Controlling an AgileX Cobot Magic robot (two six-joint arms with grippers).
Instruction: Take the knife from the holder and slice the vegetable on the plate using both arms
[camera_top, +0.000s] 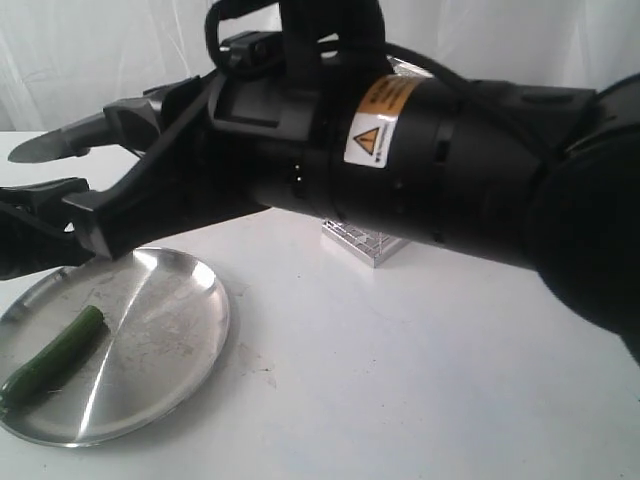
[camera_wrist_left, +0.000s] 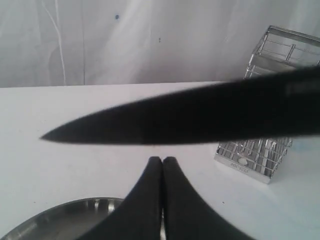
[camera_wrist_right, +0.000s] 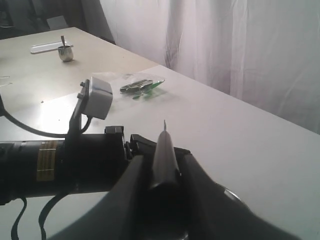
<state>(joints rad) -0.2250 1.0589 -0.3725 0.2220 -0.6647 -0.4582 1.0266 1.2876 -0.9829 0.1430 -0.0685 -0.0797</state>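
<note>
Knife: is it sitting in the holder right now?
No, the knife is out in the open with its whole blade bare, clamped in the right gripper and clear of the holder.

Blade of the knife (camera_wrist_left: 165, 120) lies crosswise just ahead of the left claw (camera_wrist_left: 161, 160), barring the straight way forward. The right arm (camera_top: 400, 160) is held high above the desk (camera_top: 400, 380) and screens most of the holder (camera_wrist_left: 260, 155). The cucumber (camera_top: 55, 355) takes the left side of the plate (camera_top: 190, 300); its right half is bare. Desk right of the plate lies open.
</note>
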